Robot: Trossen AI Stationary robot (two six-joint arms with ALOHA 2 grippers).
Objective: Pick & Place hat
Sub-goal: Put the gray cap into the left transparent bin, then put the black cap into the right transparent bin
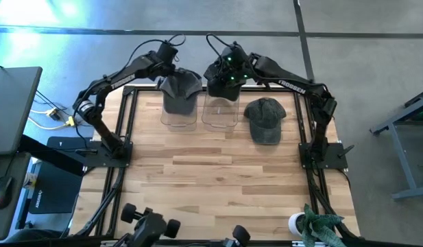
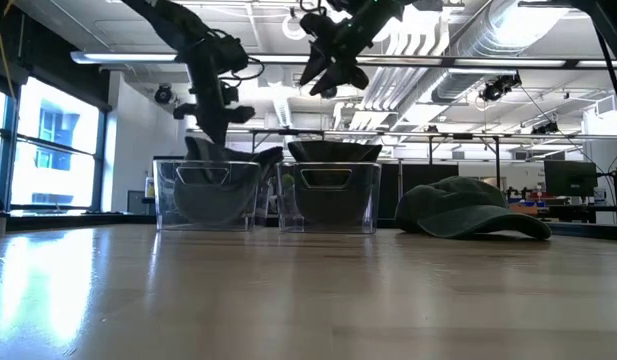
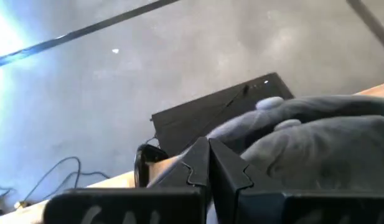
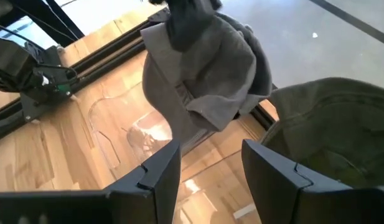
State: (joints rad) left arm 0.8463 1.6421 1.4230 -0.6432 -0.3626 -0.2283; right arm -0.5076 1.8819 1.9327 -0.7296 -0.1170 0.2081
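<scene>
Left gripper [image 1: 171, 71] jaws pinched on grey hat [image 1: 180, 87] over left clear bin [image 1: 179, 113]. Right gripper [image 4: 207, 165] jaws part open, empty, above middle bin [image 1: 220, 113]. Green hat [image 1: 266, 119] lying on surface [image 1: 218, 171].

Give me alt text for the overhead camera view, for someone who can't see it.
Seen from above, the left gripper holds a grey hat over the left clear bin at the far edge of a wooden table. The right gripper hangs over the neighbouring clear bin, and a dark green cap lies on the table to its right.
</scene>
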